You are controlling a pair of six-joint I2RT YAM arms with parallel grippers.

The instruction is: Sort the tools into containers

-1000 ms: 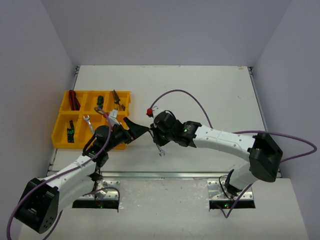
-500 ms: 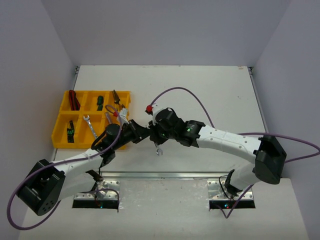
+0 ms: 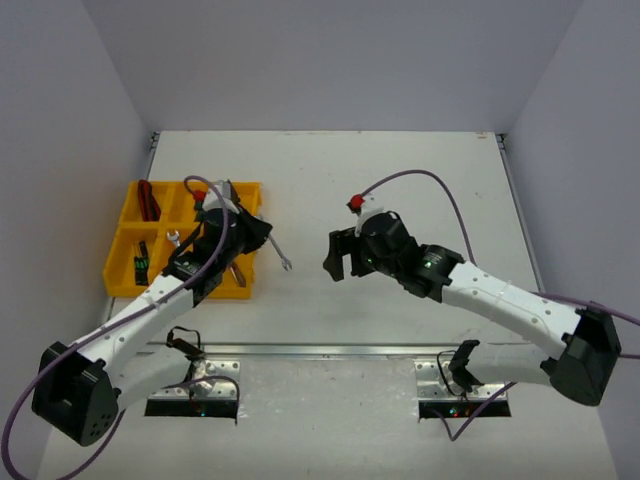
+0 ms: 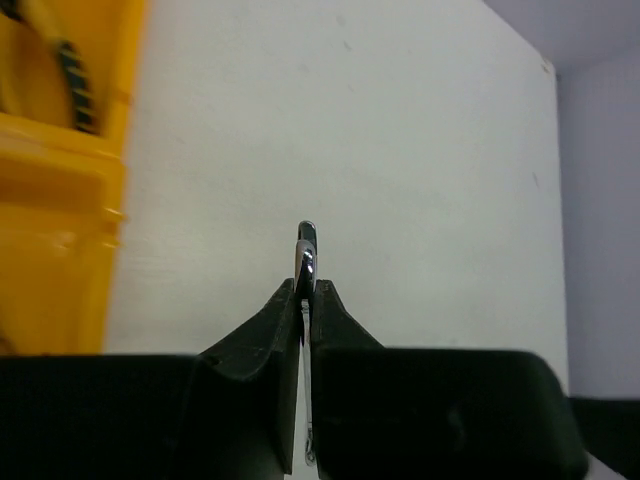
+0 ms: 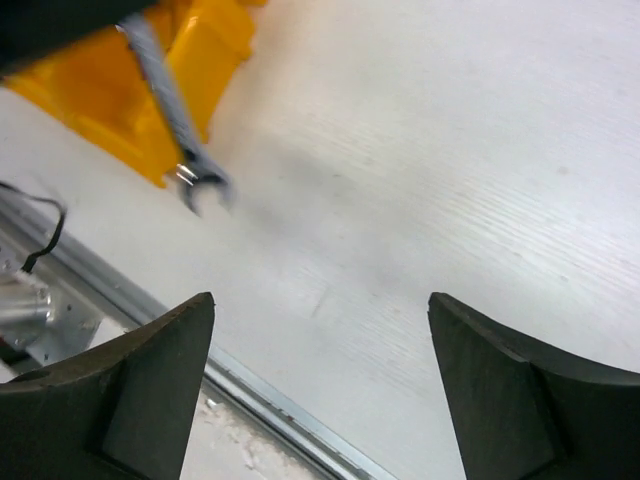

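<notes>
A silver wrench (image 3: 280, 255) hangs above the table just right of the yellow organizer tray (image 3: 125, 285), and my left gripper (image 3: 266, 240) is shut on its shaft. In the left wrist view the jaws of the left gripper (image 4: 306, 292) pinch the wrench (image 4: 306, 240) edge-on, with its tip poking out past them. My right gripper (image 3: 331, 258) stands open and holds nothing, a short way right of the wrench. From the right wrist, the right gripper (image 5: 320, 298) is spread wide over bare table, with the wrench (image 5: 172, 105) and the tray (image 5: 110, 95) at upper left.
In the tray lie red-handled pliers (image 3: 147, 198), a green-and-black screwdriver (image 3: 140, 263) and another wrench (image 3: 172, 238); my left arm covers its right compartments. A metal rail (image 3: 330, 350) runs along the table's near edge. Purple cables loop above both arms.
The wrench has passed from the right gripper to the left. The left gripper shut on it and swung back toward the tray; the right gripper opened and drew away to the right.
</notes>
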